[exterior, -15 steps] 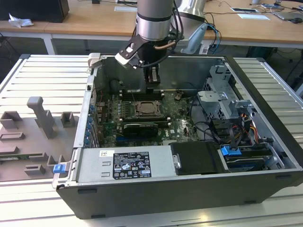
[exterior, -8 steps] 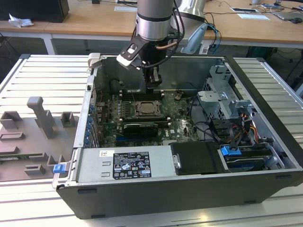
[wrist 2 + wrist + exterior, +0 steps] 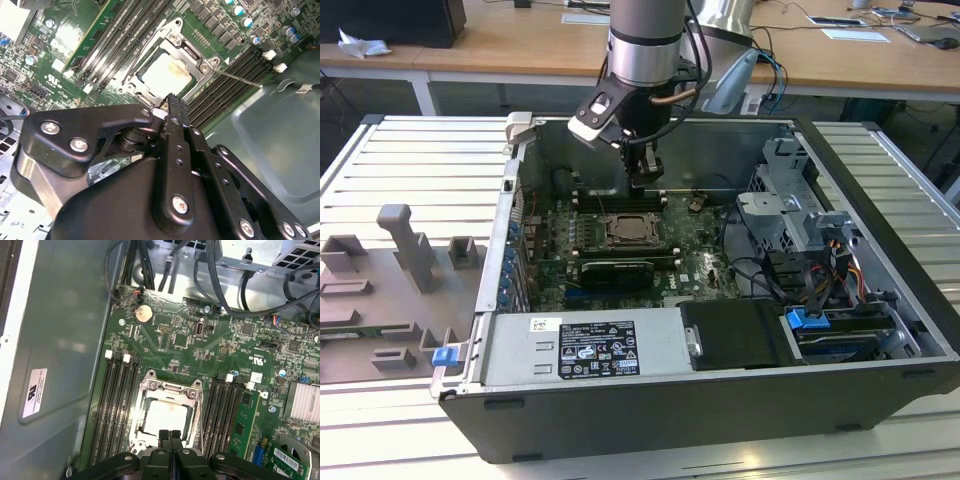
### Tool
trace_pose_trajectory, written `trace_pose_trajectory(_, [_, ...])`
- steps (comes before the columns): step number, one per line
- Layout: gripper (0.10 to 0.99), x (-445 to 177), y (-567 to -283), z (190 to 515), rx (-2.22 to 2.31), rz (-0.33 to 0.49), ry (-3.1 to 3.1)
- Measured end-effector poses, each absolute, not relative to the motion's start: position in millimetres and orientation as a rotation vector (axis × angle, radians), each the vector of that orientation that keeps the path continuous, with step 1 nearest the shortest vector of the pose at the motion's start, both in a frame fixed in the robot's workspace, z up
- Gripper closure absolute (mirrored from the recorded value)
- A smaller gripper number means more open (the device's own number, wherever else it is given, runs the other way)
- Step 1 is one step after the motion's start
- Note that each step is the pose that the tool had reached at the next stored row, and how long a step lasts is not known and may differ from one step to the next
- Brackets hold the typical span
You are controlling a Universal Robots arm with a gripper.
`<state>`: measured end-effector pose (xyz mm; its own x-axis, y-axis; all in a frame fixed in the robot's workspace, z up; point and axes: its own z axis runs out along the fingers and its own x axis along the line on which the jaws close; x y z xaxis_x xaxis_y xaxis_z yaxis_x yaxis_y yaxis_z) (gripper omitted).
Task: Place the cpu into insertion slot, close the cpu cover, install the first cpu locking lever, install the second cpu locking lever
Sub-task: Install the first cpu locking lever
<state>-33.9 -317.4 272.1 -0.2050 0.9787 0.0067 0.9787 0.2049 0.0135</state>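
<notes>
First wrist view: pale square cpu [image 3: 165, 416].

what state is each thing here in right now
cpu: seated in the insertion slot
cpu cover: down over the cpu
locking lever: angled away from the cover, looks unlatched
gripper: shut, nothing held
computer case: side open

Table: silvery metal top of ribbed slats [image 3: 410, 150], seen in the exterior view.
Computer case: black, lid off, open side up [image 3: 650, 430]. It lies flat across the table's middle and toward the exterior view's right, with one long wall near the table's near edge.
Grey fixture plate: lies flat [image 3: 380, 300] at the table's edge on the exterior view's left, just beside the computer case, with upright grey blocks on it.
</notes>
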Motion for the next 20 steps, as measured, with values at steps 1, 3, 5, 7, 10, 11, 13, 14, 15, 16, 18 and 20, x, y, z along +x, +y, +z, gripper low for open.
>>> trace_pose_trajectory(1, [0.980,-33.9,-317.4,272.1,1.976,0.023,2.438])
trace_pose_trajectory(3, [0.980,-33.9,-317.4,272.1,1.972,0.023,2.441])
trace_pose_trajectory(5, [0.980,-33.9,-317.4,272.1,1.966,0.023,2.446])
trace_pose_trajectory(7, [0.980,-33.9,-317.4,272.1,1.962,0.023,2.450])
trace_pose_trajectory(10, [0.980,-33.9,-317.4,272.1,1.952,0.023,2.457])
trace_pose_trajectory(11, [0.980,-33.9,-317.4,272.1,1.950,0.023,2.459])
trace_pose_trajectory(13, [0.980,-33.9,-317.4,272.1,1.947,0.023,2.462])
trace_pose_trajectory(14, [0.980,-33.9,-317.4,272.1,1.945,0.023,2.463])
trace_pose_trajectory(15, [0.980,-33.9,-317.4,272.1,1.943,0.023,2.465])
trace_pose_trajectory(16, [0.980,-33.9,-317.4,272.1,1.940,0.023,2.467])
trace_pose_trajectory(18, [0.980,-33.9,-317.4,272.1,1.937,0.023,2.469])
trace_pose_trajectory(20, [0.980,-33.9,-317.4,272.1,1.933,0.023,2.472])
